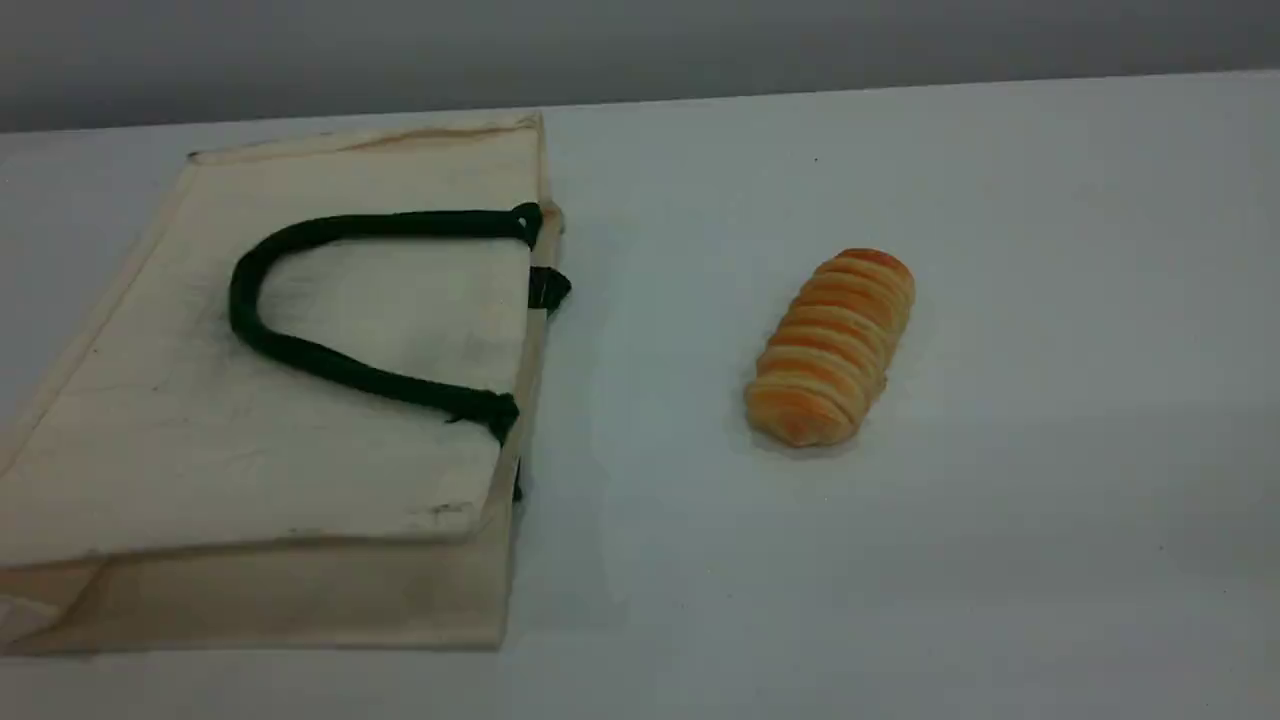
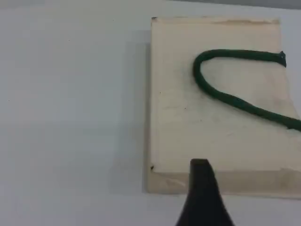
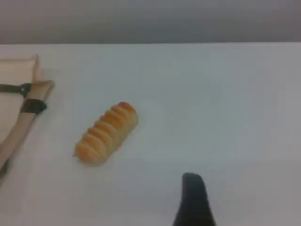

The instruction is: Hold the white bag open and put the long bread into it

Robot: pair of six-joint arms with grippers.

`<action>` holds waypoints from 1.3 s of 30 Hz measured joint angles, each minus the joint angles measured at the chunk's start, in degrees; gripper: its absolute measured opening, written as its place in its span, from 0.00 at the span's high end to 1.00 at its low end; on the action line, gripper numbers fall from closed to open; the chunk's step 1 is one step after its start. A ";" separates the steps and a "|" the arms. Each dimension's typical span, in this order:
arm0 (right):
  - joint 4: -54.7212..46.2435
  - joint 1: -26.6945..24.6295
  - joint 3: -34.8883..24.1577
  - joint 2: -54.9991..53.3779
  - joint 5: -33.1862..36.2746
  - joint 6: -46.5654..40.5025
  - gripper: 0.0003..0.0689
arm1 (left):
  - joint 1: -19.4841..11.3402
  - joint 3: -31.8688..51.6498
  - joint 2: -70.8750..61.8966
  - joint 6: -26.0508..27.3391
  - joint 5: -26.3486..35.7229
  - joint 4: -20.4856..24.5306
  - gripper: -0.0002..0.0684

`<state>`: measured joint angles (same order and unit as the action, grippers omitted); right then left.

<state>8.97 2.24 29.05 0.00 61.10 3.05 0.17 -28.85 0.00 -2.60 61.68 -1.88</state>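
Observation:
The white bag [image 1: 300,420] lies flat on the left of the table, its mouth edge facing right and one dark green handle [image 1: 300,355] curled on top. To its right, apart from it, the long bread [image 1: 832,345] rests on the table, golden-orange and ridged. Neither arm shows in the scene view. In the left wrist view one dark fingertip [image 2: 201,174] hangs above the near edge of the bag [image 2: 221,132], holding nothing. The right wrist view has its fingertip [image 3: 192,188] over bare table, right of and nearer than the bread [image 3: 106,133], and nothing is gripped. The bag's mouth edge [image 3: 21,125] shows at the left there.
The white table [image 1: 1000,500] ends at a far edge against a grey wall [image 1: 640,50]. Nothing else stands on it in these views.

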 joint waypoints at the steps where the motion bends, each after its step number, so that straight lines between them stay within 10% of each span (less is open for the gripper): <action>1: 0.05 0.00 0.00 0.00 0.00 0.00 0.33 | 0.00 0.00 0.00 0.00 0.00 0.00 0.36; 16: 1.69 0.00 1.01 -1.66 -2.40 0.85 0.33 | 0.00 -2.66 -4.53 -1.84 0.01 0.24 0.36; 39: 35.46 0.00 1.69 -49.95 -28.32 30.88 0.33 | 0.00 -7.05 -54.37 -5.59 -20.67 0.38 0.36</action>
<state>44.43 2.24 30.74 -49.95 32.79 33.93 0.17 -35.90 -54.37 -8.19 41.01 -1.50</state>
